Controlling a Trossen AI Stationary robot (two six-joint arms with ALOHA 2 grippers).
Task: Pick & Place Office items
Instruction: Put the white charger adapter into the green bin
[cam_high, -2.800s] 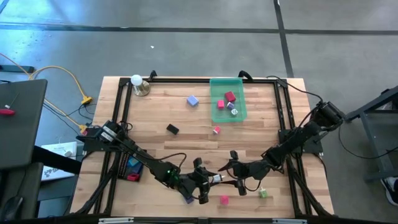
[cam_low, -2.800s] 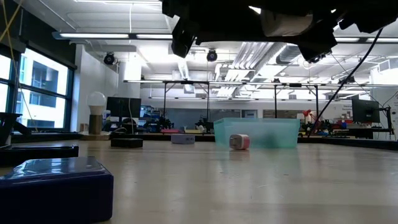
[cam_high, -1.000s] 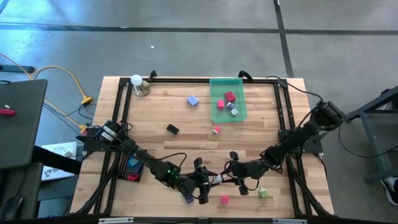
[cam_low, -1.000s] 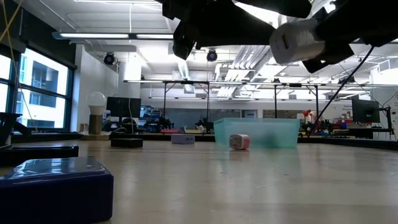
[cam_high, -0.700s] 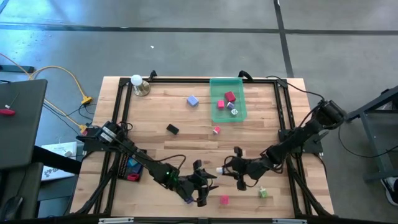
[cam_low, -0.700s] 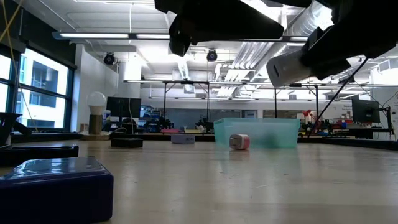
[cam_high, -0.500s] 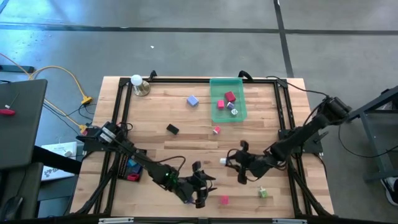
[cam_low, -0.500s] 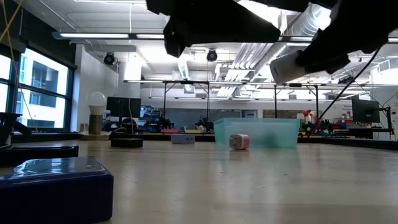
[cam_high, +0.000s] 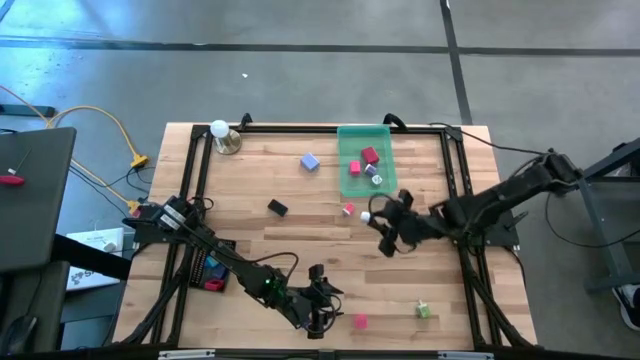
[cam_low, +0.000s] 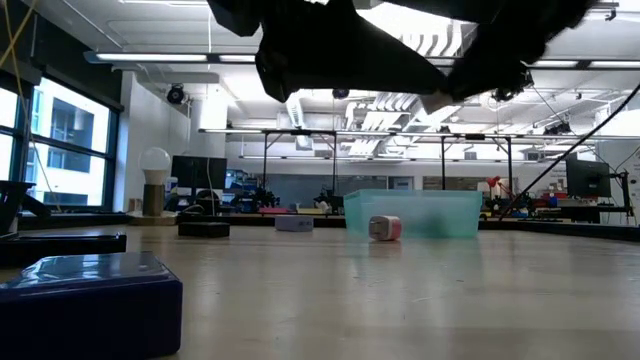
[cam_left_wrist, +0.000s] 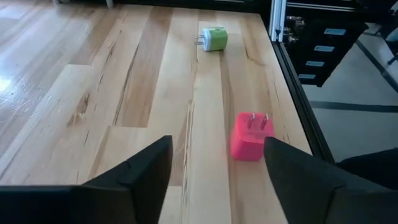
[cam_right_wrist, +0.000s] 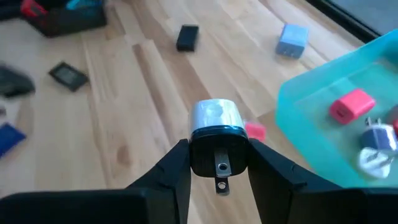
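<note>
I've swung the right gripper (cam_high: 385, 218) up toward frame centre, clamped on the white plug (cam_right_wrist: 214, 116) — nearly at the green tray (cam_high: 385, 131) — while my left gripper (cam_left_wrist: 214, 171), low in frame, has spread wide.

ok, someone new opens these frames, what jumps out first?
The right hand, lifted over the table just short of the translucent green tray, is shut on a small white plug adapter. The tray already holds a few pieces, a red one among them. The left hand hovers open at the near edge, facing a pink plug and a green one.
</note>
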